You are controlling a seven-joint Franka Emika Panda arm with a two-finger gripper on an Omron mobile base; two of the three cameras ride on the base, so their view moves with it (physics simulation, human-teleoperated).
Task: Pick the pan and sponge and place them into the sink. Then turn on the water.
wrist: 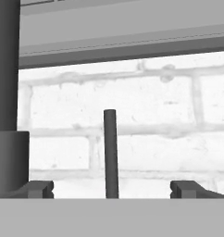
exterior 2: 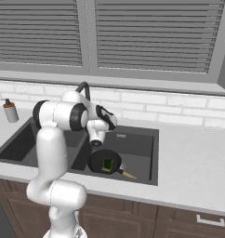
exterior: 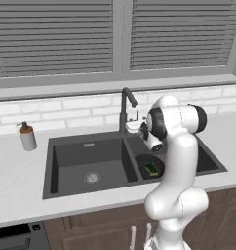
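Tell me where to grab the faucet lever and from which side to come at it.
Grip the lever, the thin upright dark rod beside the faucet column. Come straight on from the sink side toward the brick wall, as the open pincer already faces it: the rod stands centred between the fingertips, narrow enough to close on, probably near mid-height.

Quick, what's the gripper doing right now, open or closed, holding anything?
Gripper: open and empty, one fingertip on each side of the thin faucet lever, not touching it.
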